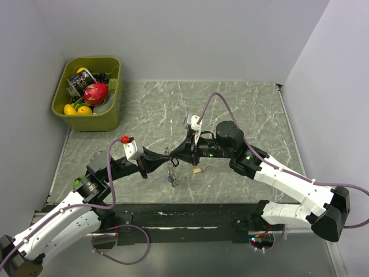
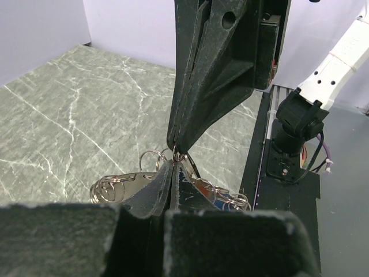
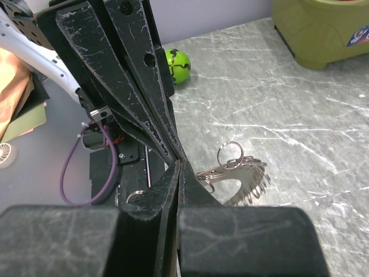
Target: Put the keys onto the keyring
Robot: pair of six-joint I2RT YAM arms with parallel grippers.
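The keyring is hanging just below the spot where the two sets of fingers are meeting tip to tip. Its bunch of small grey keys and spare loops is dangling towards the table and not lying flat, which is likely pulling the wire straight and making it easier to work on, though whether the lowest keys are touching the table is unclear. The left gripper is clenching its fingers fully and appears to be pinching the thin wire loop right at its tips, probably acting as the steady holder so that the ring is not swinging aside. The right gripper is pressing in from the opposite side with its fingers clenched as well, tips touching the left tips at that same loop; whether it is gripping the wire itself or a small key there is too fine to tell. Meeting nose to nose like this is probably letting one side brace the coil while the other is working a key onto it. One tan key is lying loose on the table just beneath the right fingers, apart from the bunch, so the job is looking unfinished
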